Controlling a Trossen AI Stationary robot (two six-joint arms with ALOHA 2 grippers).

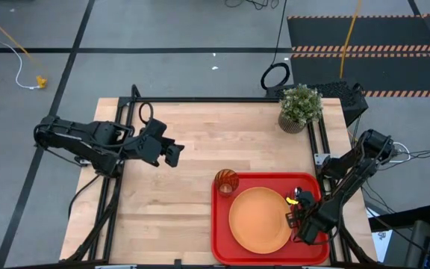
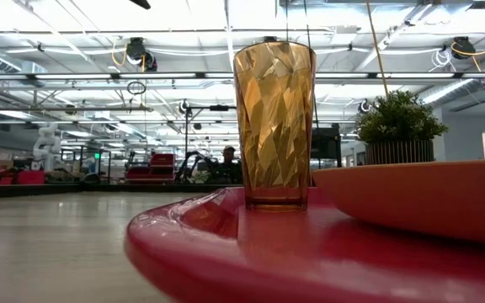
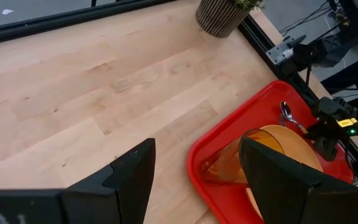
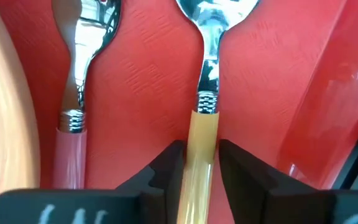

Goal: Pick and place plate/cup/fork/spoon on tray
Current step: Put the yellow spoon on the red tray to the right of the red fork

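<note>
The red tray (image 1: pixel 222 239) lies at the table's near right. The orange plate (image 1: pixel 258 218) lies in its middle and the amber cup (image 1: pixel 226 181) stands upright in its far left corner, also in the low view (image 2: pixel 274 126). The pink-red-handled fork (image 4: pixel 73 149) lies on the tray floor between the plate and the tray's right rim. The orange-handled spoon (image 4: pixel 207 74) lies beside the fork, parallel to it. My right gripper (image 1: pixel 298 211) is low over the tray's right side, shut on the spoon. My left gripper (image 1: pixel 172 153) is open and empty above the table's left half. My right gripper pinches the spoon's orange handle (image 4: pixel 202 134) between its two fingers (image 4: pixel 169 165), just behind the silver collar. The fingers point down at the spoon and its bowl (image 4: pixel 216 12) points away from them. The spoon is level and close over the tray floor; whether it rests there I cannot tell.
A potted green plant (image 1: pixel 301 108) stands at the table's far right corner. Bare wood lies between the left gripper and the tray. The tray's right rim (image 4: pixel 328 93) rises close beside the spoon.
</note>
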